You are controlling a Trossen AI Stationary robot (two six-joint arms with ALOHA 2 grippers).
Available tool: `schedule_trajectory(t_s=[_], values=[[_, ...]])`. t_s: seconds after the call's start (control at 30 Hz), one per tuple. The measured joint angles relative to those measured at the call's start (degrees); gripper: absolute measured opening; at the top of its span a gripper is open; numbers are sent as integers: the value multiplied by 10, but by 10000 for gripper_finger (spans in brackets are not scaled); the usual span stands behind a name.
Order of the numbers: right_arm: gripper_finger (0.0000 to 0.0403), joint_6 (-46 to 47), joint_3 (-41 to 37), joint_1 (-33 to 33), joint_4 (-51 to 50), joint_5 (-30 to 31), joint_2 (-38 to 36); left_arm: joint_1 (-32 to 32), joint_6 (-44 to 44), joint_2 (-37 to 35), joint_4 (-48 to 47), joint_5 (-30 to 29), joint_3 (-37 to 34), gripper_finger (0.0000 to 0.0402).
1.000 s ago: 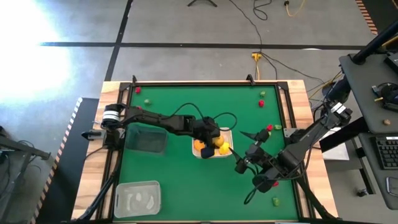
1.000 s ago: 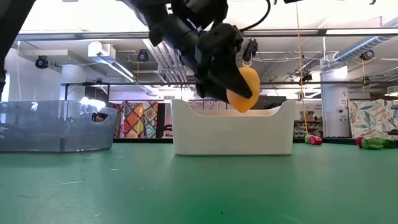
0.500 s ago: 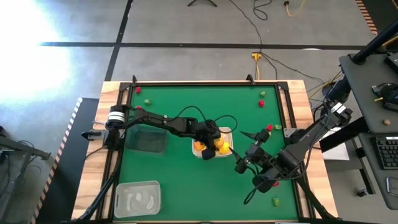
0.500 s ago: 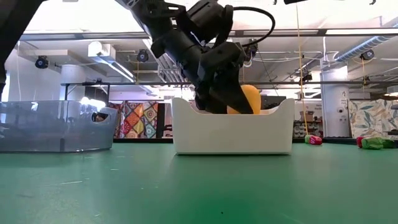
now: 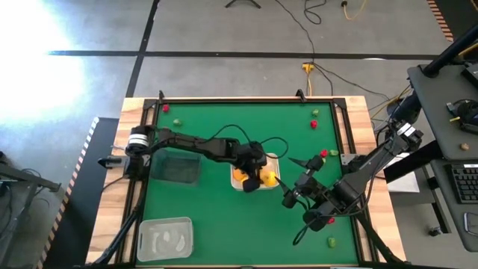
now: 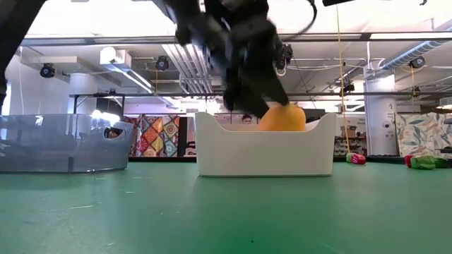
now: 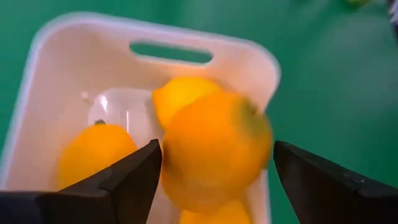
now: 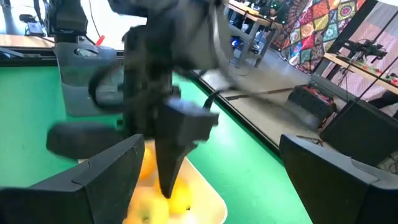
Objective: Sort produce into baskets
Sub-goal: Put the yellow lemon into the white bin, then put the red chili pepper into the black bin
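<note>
Left claw (image 5: 258, 170) released over white basket (image 5: 270, 187), mid-counter (image 5: 216, 217).
I see yellow-orange rounds (image 7: 211, 149) piled inside; smoky basket (image 5: 176, 166) beside; right claw (image 5: 300, 173) spread, near right edge.

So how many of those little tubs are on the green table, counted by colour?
White tub: 1
Dark smoky see-through tub: 1
Clear pale tub: 1
Total: 3
</note>
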Motion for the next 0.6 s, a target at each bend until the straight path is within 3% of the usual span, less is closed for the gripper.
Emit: schedule_trajectory(t_s=[0.17, 0.3, 0.47, 0.6], values=[[366, 0, 0, 0, -1, 0, 0, -5, 2, -52, -49, -4, 16, 283], [366, 0, -3, -4, 0, 0, 0, -34, -14, -113, -39, -55, -23, 279], [366, 8, -25, -22, 4, 0, 0, -99, -49, -184, 102, -192, -141, 278], [366, 39, -52, -36, 3, -21, 0, -128, -47, -229, 248, -235, -241, 278]])
